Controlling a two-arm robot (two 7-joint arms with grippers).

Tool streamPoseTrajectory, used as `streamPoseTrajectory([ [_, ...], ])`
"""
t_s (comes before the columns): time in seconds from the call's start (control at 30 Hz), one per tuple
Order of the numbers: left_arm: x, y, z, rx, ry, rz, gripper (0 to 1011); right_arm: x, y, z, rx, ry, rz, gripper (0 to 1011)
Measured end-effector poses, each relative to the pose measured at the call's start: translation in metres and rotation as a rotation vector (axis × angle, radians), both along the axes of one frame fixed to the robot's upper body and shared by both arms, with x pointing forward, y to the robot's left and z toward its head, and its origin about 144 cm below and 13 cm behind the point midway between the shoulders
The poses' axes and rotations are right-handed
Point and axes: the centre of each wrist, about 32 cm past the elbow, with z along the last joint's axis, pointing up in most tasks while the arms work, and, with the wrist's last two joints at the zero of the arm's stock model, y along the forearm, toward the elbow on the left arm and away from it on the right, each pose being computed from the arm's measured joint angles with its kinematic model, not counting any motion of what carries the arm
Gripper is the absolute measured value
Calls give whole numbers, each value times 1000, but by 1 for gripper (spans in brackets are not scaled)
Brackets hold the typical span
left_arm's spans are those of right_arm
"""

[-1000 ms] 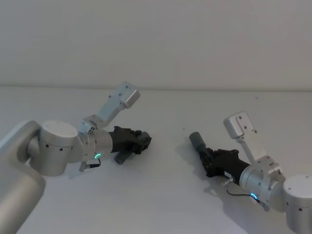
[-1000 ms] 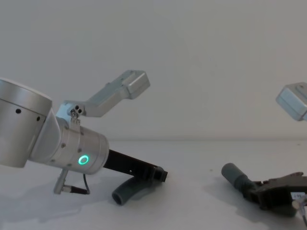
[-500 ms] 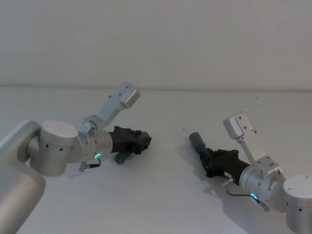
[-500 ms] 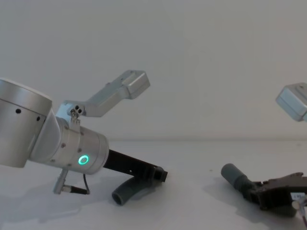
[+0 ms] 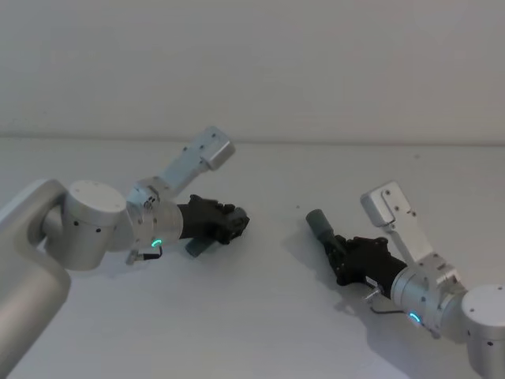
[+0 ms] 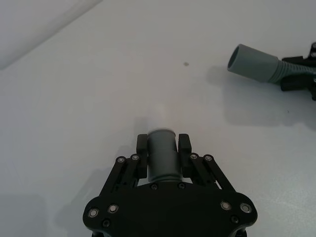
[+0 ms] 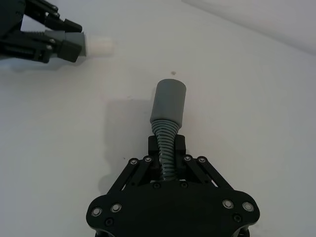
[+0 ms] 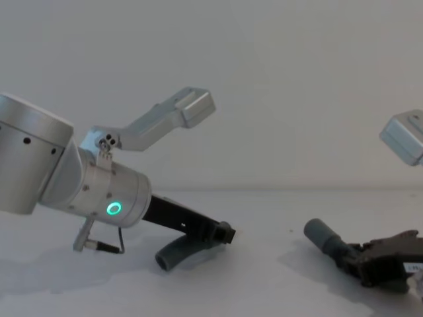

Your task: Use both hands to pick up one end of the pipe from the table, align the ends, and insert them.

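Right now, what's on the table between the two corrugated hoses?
Bare table lies between the two corrugated hoses, apart from one tiny dark speck, seen in the left wrist view.

Quick tally: two grippers, left gripper [image 5: 239, 223] plus right gripper [image 5: 331, 245]. Two silver arms, left arm [image 5: 87, 233] and right arm [image 5: 432, 296]. Two glowing rings too, left ring [image 5: 156, 243], right ring [image 5: 413, 318]. Two grey pipe pieces, both ribbed hose [image 5: 319, 224] with a smooth cuff. One white table [image 5: 260, 324] under the lot.

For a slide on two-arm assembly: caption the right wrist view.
Right gripper clamps one corrugated hose behind its cuff; across the table, left gripper holds the other, ends apart.
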Motion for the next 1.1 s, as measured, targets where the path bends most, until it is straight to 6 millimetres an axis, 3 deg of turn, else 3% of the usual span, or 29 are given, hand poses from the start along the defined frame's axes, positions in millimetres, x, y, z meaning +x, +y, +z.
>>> streamPoseTrajectory([
  [1.1,32,3,79,354,-382,-442,349,8,-44,27,-323,-476,243,149],
])
